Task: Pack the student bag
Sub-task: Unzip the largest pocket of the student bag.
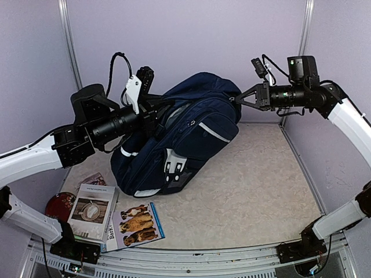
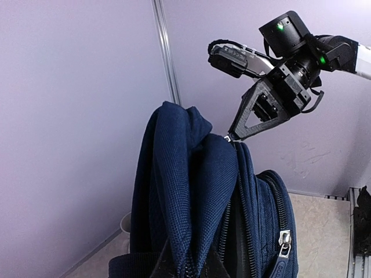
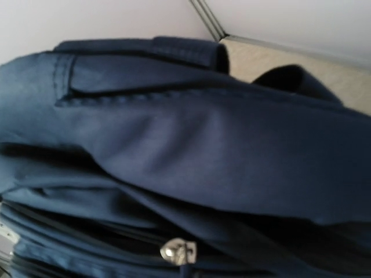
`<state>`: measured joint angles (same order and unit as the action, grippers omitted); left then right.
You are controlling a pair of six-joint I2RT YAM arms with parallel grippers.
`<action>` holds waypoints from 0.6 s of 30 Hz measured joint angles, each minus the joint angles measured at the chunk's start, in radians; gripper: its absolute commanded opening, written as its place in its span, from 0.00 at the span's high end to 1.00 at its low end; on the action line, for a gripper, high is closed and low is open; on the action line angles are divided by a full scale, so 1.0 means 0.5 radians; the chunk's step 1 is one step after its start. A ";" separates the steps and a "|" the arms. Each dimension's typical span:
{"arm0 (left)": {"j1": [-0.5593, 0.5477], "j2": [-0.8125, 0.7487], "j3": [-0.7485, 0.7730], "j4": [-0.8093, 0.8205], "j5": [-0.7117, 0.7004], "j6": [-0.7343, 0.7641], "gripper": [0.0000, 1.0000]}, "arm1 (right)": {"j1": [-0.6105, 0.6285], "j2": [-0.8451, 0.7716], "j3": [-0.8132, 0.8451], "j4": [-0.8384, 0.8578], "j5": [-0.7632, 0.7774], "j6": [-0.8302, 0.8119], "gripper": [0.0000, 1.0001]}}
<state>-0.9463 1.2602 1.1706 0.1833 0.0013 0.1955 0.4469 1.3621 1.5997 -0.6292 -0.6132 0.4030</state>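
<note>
On the beige table (image 1: 255,179) lie the student bag (image 1: 191,133), grey book (image 1: 93,211), dog book (image 1: 139,223), red disc (image 1: 57,205).

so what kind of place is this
Probably a lab robot test booth: a left arm and right arm bolted at the near edge of a table, plain lilac walls with metal posts closing it in, and a backpack and books laid out as props.

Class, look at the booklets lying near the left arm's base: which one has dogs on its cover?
The blue booklet, rightmost of the group; the white booklet beside it shows a dish instead.
</note>
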 measured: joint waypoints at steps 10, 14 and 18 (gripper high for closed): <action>0.211 -0.052 -0.267 0.473 0.479 -0.372 0.83 | -0.021 0.141 0.517 -0.259 -0.098 -0.324 1.00; 0.233 -0.057 -0.516 0.618 0.627 -0.434 0.65 | -0.021 0.192 0.517 -0.292 -0.130 -0.374 1.00; 0.243 -0.054 -0.559 0.598 0.726 -0.416 0.27 | 0.008 0.249 0.517 -0.210 -0.135 -0.425 1.00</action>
<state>-0.8249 1.2331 0.8909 0.4824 0.3645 -0.0124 0.4511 1.4868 1.8584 -0.7341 -0.6807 0.1905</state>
